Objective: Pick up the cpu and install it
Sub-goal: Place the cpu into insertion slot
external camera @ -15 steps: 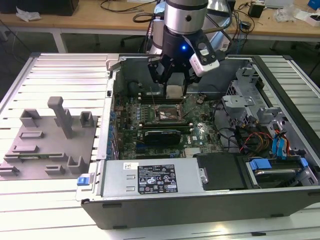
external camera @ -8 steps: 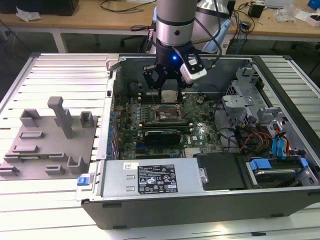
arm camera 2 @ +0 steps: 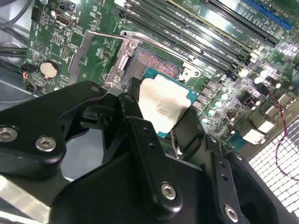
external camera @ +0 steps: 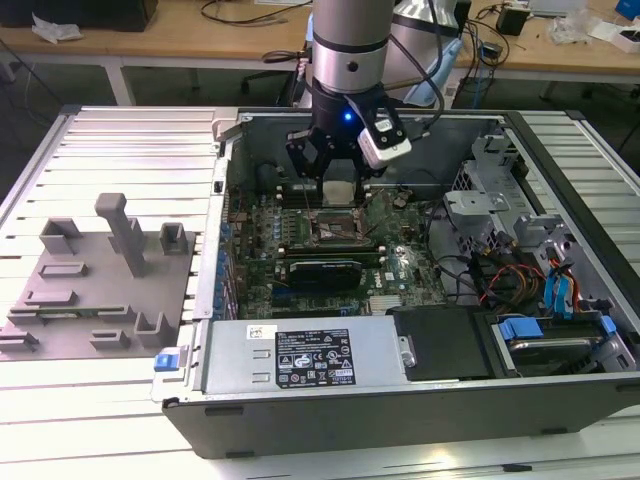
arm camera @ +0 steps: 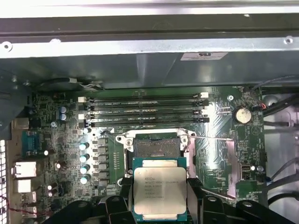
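The gripper (external camera: 337, 178) is closed on two opposite edges of the cpu (arm camera: 160, 189), holding it flat with its metal top up, just above the open socket (arm camera: 156, 148) far inside the computer case (external camera: 300, 420). It is held level, I'd guess, to match the socket.

In the second wrist view the tool (arm camera 2: 162, 112) hides from me the near edge of the cpu (arm camera 2: 163, 95). The first wrist view's edge cuts the tool off.
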`<state>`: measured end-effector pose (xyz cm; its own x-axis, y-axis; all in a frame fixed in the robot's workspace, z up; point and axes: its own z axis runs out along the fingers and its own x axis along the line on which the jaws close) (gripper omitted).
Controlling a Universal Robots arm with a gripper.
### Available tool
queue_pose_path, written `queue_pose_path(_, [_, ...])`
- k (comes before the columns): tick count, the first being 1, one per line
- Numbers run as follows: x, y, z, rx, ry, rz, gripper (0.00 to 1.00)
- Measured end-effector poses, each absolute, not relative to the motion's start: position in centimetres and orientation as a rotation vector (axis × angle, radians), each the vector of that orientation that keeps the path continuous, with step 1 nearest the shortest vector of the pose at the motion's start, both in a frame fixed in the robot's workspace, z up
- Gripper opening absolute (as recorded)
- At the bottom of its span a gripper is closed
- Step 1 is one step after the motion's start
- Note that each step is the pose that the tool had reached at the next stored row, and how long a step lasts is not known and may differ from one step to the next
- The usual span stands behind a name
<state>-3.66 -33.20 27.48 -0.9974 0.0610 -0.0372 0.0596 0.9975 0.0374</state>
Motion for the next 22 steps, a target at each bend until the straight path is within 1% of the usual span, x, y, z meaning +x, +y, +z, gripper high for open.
queue_pose_path(22, [-3.66, -33.2, 27.45, 1.137, 2.876, 0.033, 0.55])
